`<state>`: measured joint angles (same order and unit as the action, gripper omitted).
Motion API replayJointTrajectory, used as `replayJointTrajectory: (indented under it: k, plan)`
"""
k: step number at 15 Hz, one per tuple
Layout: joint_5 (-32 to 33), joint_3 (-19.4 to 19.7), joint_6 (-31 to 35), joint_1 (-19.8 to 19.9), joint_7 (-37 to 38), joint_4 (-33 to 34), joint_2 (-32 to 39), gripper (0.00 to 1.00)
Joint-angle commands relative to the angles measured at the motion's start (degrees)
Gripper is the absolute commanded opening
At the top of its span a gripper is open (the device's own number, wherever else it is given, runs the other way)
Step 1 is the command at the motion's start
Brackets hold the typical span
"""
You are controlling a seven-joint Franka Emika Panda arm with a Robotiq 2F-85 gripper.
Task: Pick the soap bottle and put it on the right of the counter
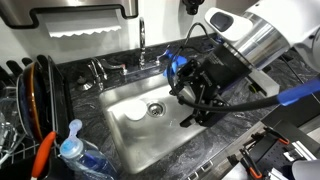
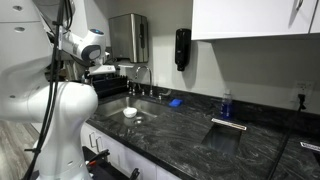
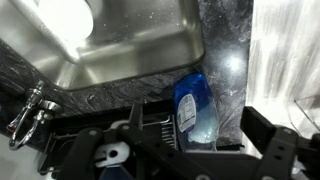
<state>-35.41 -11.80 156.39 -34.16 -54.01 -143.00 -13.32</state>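
Hovering gripper: over sink edge; jaws spread, empty.
Soap bottle: on worktop beside dish rack, well apart from gripper.

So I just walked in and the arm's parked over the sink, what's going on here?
The robot's gripper hangs over the steel sink, jaws apart and holding nothing. The soap bottle sits untouched on the counter at the sink's corner, beside the dish rack. The wrist view looks across at the bottle, so the arm seems to be lining up for a pick that has not yet happened.
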Motion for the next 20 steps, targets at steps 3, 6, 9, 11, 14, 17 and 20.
replayJointTrajectory:
  k: [3,6,9,11,14,17,20]
  plan:
    - [14.29,-4.61,8.84,3.79,18.95,0.54,4.36,1.00]
    - [14.16,-4.03,6.63,1.37,19.31,2.09,4.86,1.00]
    - [13.94,-3.82,7.09,0.67,18.89,1.00,3.63,1.00]
    - [13.63,-3.82,7.04,-0.05,18.70,1.32,3.63,1.00]
    - [13.62,-3.78,7.02,-0.08,18.58,1.33,3.63,1.00]
    - [13.56,-5.38,9.89,-0.60,21.66,2.03,5.83,1.00]
    - [13.79,-7.08,12.13,-1.26,24.20,2.10,7.08,1.00]
